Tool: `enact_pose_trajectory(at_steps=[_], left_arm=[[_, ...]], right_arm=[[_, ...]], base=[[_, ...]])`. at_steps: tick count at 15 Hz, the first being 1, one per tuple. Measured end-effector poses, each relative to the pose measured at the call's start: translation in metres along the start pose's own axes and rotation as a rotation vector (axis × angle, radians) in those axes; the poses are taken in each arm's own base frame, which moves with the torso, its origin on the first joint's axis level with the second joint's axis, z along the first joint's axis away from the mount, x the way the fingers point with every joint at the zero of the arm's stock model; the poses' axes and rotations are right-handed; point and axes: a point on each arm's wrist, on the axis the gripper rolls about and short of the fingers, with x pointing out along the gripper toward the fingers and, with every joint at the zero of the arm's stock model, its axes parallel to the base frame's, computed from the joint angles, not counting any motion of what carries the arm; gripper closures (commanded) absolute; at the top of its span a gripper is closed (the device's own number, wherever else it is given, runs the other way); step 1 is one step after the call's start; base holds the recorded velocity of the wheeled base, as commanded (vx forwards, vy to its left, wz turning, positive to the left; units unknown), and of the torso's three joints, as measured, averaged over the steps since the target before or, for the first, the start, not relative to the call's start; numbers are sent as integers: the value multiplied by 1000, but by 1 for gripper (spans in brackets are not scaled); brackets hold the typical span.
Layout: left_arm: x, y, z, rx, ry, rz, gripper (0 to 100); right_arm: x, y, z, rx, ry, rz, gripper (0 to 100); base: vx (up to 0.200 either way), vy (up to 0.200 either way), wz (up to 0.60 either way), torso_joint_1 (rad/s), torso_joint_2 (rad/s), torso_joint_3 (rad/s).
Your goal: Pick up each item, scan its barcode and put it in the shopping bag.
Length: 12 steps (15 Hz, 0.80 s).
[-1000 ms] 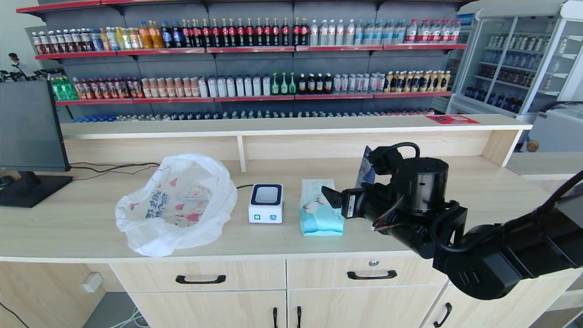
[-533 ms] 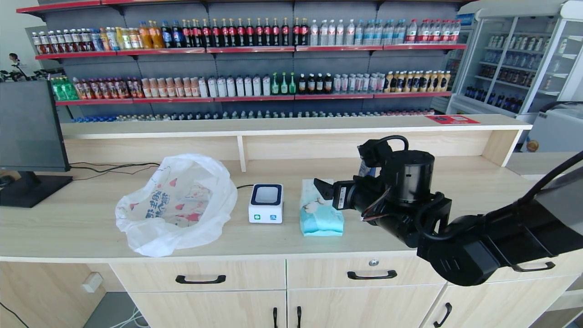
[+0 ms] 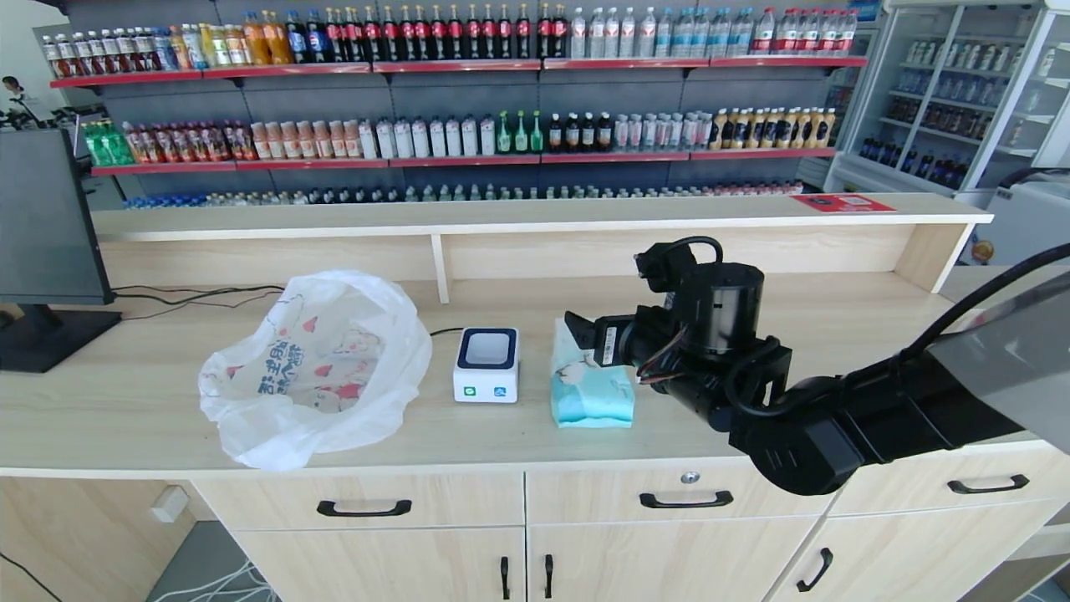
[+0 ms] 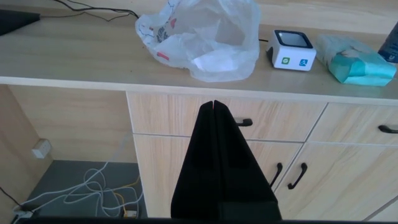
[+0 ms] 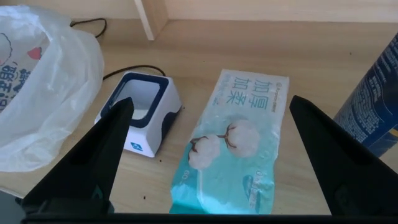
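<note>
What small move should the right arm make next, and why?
Probably lower the right gripper onto the tissue pack and close. Its jaws stand open and hold nothing, and the right wrist view shows the pack between them. The pack lies flat on the counter beside the scanner, outside the shopping bag.

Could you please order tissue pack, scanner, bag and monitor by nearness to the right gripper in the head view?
1. Pale blue tissue pack, under right gripper.
2. White boxy scanner, centre.
3. White plastic bag, left.
4. Black monitor, far left.
</note>
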Motion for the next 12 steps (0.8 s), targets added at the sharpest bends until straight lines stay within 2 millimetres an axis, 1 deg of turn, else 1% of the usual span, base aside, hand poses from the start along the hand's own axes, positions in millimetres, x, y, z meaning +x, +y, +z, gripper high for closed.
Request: enact_pose_trajectory(at_steps=[2, 4, 8, 9, 12], left_arm=[[0, 0, 0, 0, 0, 0, 100], [0, 0, 0, 0, 0, 0, 100], [0, 0, 0, -1, 0, 0, 100], [0, 0, 0, 0, 0, 0, 100], [0, 0, 0, 0, 0, 0, 100]], right_arm=[[1, 2, 3, 3, -13, 4, 0], [3, -2, 7, -3, -26, -4, 0], [4, -4, 8, -9, -26, -17, 0], [4, -4, 5, -18, 4, -25, 0], [-4, -2, -2, -25, 196, -42, 0]], base=[[0, 0, 0, 5, 2, -193], [0, 0, 0, 5, 0, -190], [0, 0, 0, 6, 1, -195], [0, 0, 0, 7, -12, -115], [0, 0, 0, 1, -2, -25]])
